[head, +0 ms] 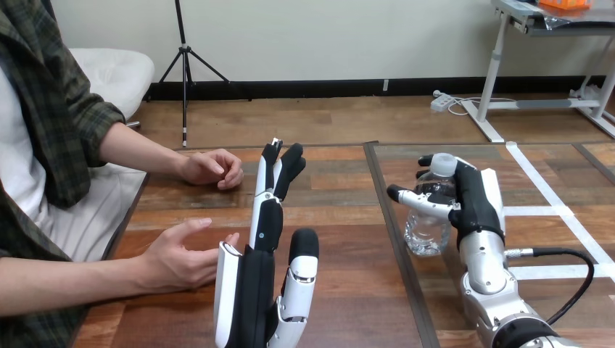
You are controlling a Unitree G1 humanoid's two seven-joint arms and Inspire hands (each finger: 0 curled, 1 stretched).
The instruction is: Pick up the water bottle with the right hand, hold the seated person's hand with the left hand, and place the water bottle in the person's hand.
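A clear water bottle [432,210] with a white cap stands upright on the table right of the middle seam. My right hand [470,194] is around it, thumb across the front and fingers curled behind near the cap. My left hand [262,246] is raised at the centre-left, fingers straight and pointing away, thumb up. The person's near hand [176,259] lies on its side, thumb up, with relaxed fingers just left of my left hand, its fingertips next to the back of my hand; I cannot tell if they touch. The person's far hand [212,168] rests loosely curled on the table further back.
The wooden table [341,217] has a dark seam running front to back down its middle. White tape lines [540,181] mark the right part. The person sits at the left edge, both forearms over the table.
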